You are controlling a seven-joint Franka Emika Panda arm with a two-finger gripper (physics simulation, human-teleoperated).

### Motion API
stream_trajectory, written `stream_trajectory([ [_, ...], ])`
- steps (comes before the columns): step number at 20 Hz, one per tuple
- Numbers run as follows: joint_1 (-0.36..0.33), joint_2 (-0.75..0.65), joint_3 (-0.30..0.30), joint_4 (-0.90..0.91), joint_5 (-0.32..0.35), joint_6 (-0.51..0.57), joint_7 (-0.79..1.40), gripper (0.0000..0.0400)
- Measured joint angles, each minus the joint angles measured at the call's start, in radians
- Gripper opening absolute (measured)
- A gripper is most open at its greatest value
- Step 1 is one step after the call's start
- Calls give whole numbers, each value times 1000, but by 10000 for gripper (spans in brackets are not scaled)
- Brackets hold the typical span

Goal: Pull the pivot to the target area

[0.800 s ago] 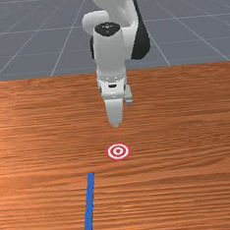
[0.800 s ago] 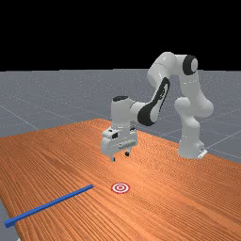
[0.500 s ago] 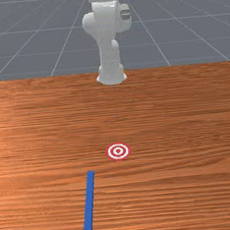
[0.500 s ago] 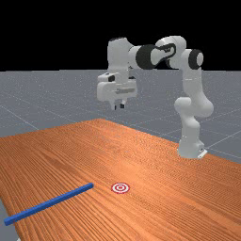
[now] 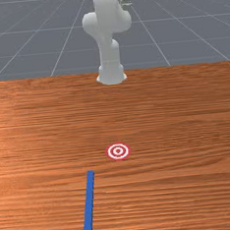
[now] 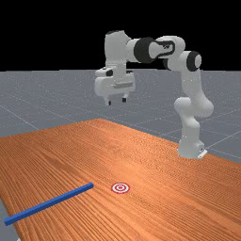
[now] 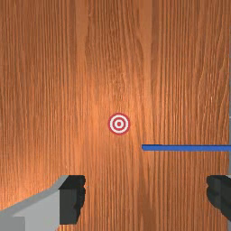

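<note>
Near the target (image 5: pixel 118 151), apart from it, lies the bar (image 5: pixel 88 203); well above the target's level, the gripper (image 6: pixel 116 101) hangs spread wide.

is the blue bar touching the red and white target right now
Apart: in the front view, bare wood shows between the blue bar and the target.

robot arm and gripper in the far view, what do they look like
My arm is glossy white with rounded, tubular links and black sections around some of its joints. My gripper has a wide, white, boxy body with grey and black details, and two slim pale fingers ending in blocky, near-black fingertips.
</note>
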Motion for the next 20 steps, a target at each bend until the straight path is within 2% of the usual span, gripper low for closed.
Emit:
stream_trajectory([
  [2, 0, -22, 0, -59, 0, 59, 1, 399],
  [4, -3, -8, -2, -37, 0, 34, -8, 400],
  [5, -4, -32, -7, -81, 2, 83, 20, 400],
  [13, -17, -32, -9, -81, 2, 85, -27, 400],
  [14, -24, -31, -8, -80, 32, 83, -35, 400],
  [15, -26, -31, -9, -80, 35, 83, -38, 400],
  [17, -54, -25, 1, -73, 154, 64, -88, 400],
  [18, -55, -26, 3, -74, 164, 63, -88, 400],
  [19, -31, -31, 2, -76, 29, 79, -125, 244],
  [20, -29, -43, 2, -94, 29, 84, -130, 148],
])
